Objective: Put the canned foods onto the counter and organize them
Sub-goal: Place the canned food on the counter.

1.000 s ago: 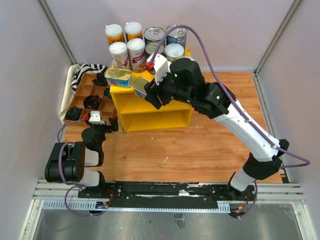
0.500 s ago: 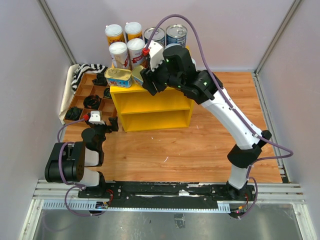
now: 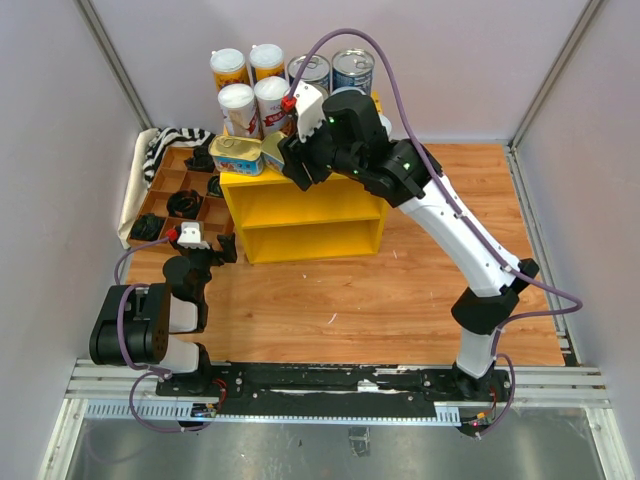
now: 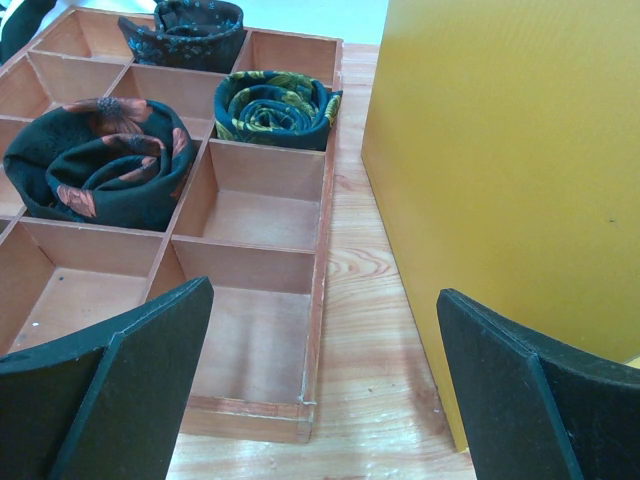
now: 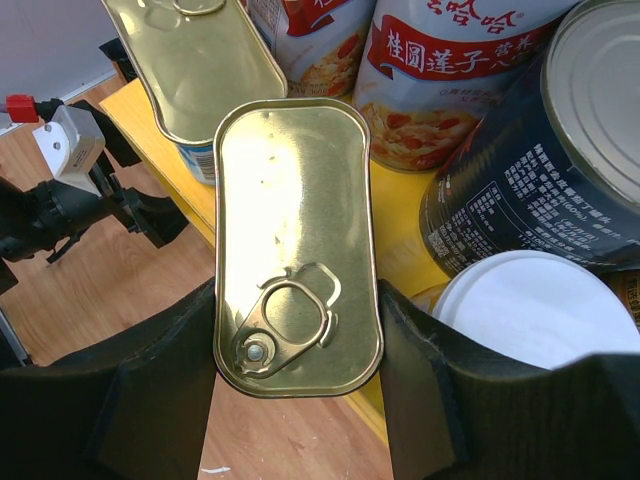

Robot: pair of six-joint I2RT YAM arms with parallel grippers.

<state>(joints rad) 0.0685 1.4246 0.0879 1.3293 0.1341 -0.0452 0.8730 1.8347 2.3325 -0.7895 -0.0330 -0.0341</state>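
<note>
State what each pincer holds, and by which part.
Right pincer: the flat gold-topped tin, gripped across its long sides near the pull-tab. Left pincer: nothing.

Our right arm reaches from the lower right of the top view to its upper middle, and the right gripper (image 5: 297, 295) has both fingers pressed against a flat gold-topped tin (image 5: 290, 180). Our left arm sits folded at lower left, the left gripper (image 4: 325, 295) spread wide.

Yellow wooden shelf unit (image 3: 300, 192): right of brown divided wooden tray (image 4: 255, 215).
Flat rectangular gold-topped tins (image 5: 297, 250): side by side at its top's front, before tall white-lidded cans (image 3: 240, 108).
</note>
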